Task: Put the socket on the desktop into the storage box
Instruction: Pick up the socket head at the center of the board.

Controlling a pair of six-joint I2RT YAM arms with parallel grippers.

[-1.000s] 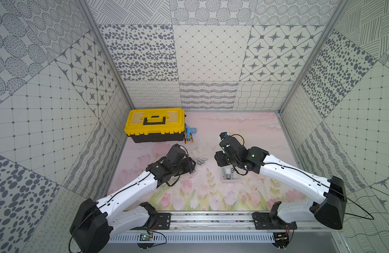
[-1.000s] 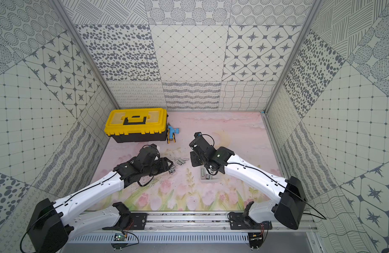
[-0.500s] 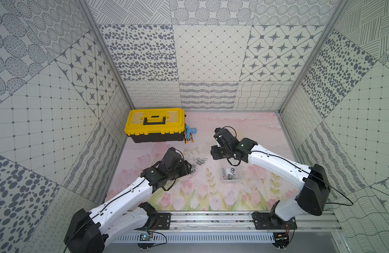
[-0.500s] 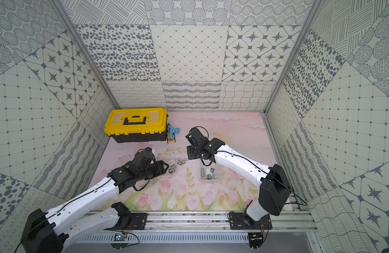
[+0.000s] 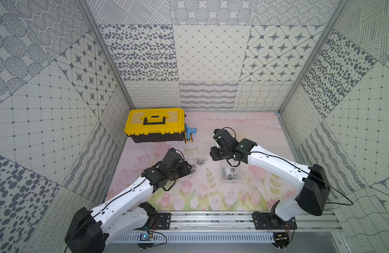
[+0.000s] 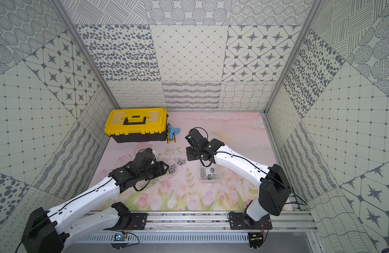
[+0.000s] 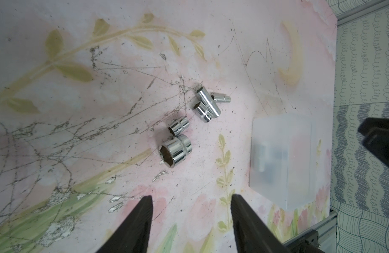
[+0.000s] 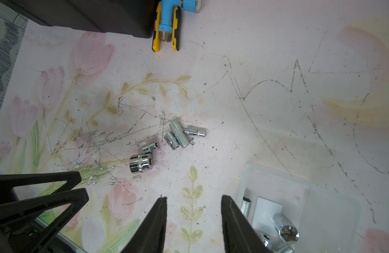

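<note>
table (image 5: 250,131): pink flowery mat, pretty scratched up, everything sits on it
left arm (image 5: 132,192): reaches in low from the near edge. The left gripper (image 7: 191,197) has its jaws apart with nothing between them, and it's parked just short of the loose sockets, tips aimed their way
right arm (image 5: 274,166): comes across from the other side. The right gripper (image 8: 194,198) also has its jaws spread and holds nothing. It's up off the mat near the pile and the box, touching neither
toolbox (image 5: 155,122): big black one with a yellow lid and a black handle, lid closed, back against the left wall
storage box (image 5: 232,181): little clear tray with a white label (image 8: 267,215) on its bottom, sitting on the mat near the pile but not touching it
blue tool (image 8: 166,24): blue body with yellow-and-black grips, lying right beside the toolbox
loose sockets (image 7: 175,150): five shiny ones lying on the mat between the two grippers, all outside the box. The fat one is nearest the left gripper, a small one (image 7: 179,128) is just beside it, and a long one (image 7: 209,103) is bunched with two more a bit farther on
boxed sockets (image 8: 289,233): a few already lying inside the tray, can't get an exact count
</note>
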